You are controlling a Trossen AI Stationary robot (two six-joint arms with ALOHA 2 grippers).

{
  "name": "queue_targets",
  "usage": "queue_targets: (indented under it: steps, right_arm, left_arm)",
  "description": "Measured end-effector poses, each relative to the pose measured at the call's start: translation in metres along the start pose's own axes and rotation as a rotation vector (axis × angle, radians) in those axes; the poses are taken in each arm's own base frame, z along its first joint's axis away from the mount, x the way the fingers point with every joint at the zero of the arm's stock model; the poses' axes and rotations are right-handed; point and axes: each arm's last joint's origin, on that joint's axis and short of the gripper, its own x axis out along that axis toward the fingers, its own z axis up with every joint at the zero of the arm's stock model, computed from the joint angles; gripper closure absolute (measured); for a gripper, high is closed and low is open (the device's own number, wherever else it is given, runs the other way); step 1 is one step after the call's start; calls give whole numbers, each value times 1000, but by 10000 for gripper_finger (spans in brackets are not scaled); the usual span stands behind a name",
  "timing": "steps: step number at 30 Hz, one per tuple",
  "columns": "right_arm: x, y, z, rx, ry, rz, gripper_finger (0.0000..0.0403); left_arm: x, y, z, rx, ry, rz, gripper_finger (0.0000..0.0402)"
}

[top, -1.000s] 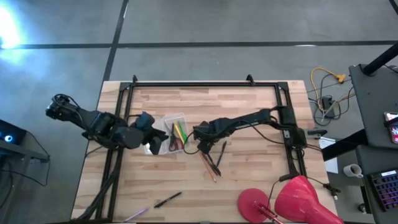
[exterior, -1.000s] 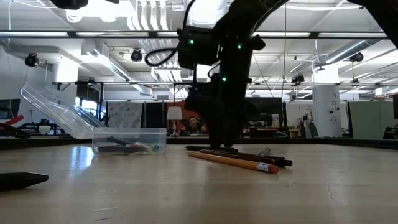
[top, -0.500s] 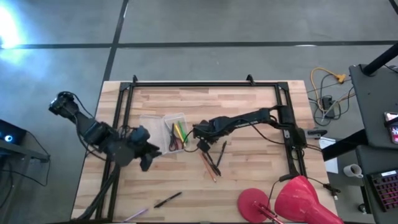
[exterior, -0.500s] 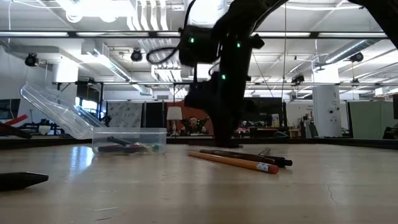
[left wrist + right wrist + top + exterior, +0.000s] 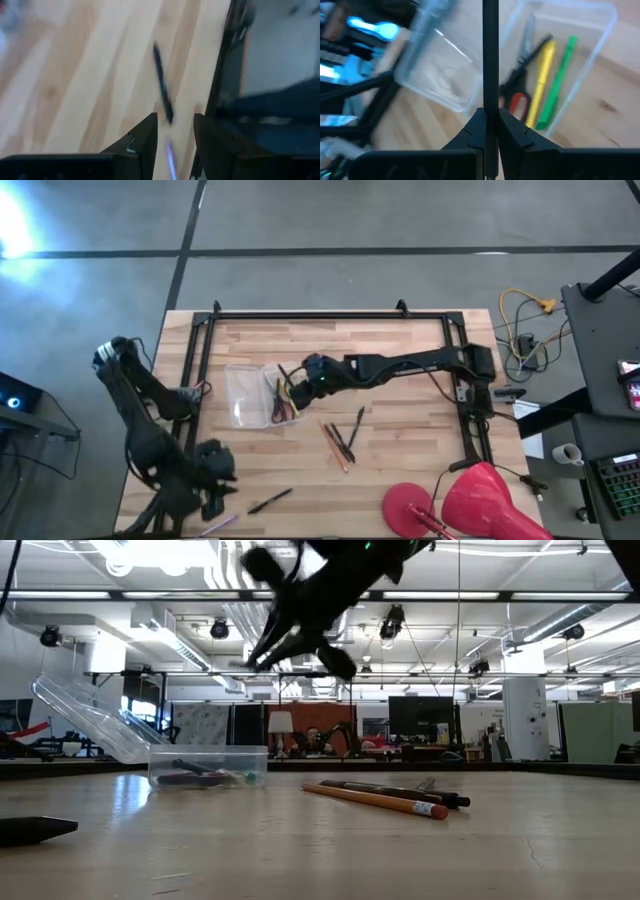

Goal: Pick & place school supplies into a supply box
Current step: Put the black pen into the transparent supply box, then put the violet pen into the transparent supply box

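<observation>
The clear supply box (image 5: 277, 393) stands open mid-table, its lid (image 5: 240, 395) lying toward the left. Red-handled scissors (image 5: 519, 102), a yellow pen (image 5: 543, 75) and a green pen (image 5: 557, 82) lie inside it. My right gripper (image 5: 300, 383) hangs over the box, shut on a black pen (image 5: 490, 45). A brown pencil (image 5: 334, 448) and black pens (image 5: 345, 442) lie on the table right of the box. My left gripper (image 5: 175, 135) is open above the near left corner, just short of another black pen (image 5: 162, 85) and a purple pen (image 5: 170, 155). My right gripper pinches the black pen's shaft (image 5: 490, 97) between its two fingers (image 5: 475, 127). It comes from the table's right, slanting down. The pen runs across the fingers and sticks out on both sides of their tips. It is lifted clear and tilted above the box (image 5: 208, 765).
A big red round object (image 5: 470, 502) sits at the near right corner. A black frame rail (image 5: 320, 314) runs along the far edge and down both sides. One black pen (image 5: 359, 420) lies apart from the group. Bare wood lies between the box and the near edge.
My right gripper has risen from the pens right of the box with a black pen in it, turned, and gone left over the box. My left gripper has swung away from the box toward the near left corner and sunk toward the black pen there.
</observation>
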Motion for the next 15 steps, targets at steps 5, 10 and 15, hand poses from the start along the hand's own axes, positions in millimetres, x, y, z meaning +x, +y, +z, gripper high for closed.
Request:
queue_targets:
  steps: [5,10,15]
  right_arm:
    - [25,0,0,3,54,11,358]
    - [40,1,1,20,65,-15,304]
    - [34,11,11,-46,62,-27,260]
  left_arm:
    - [34,-14,-23,-16,126,61,291]
    - [57,-29,-35,-26,162,12,291]
    - [69,-35,-38,-45,162,-15,291]
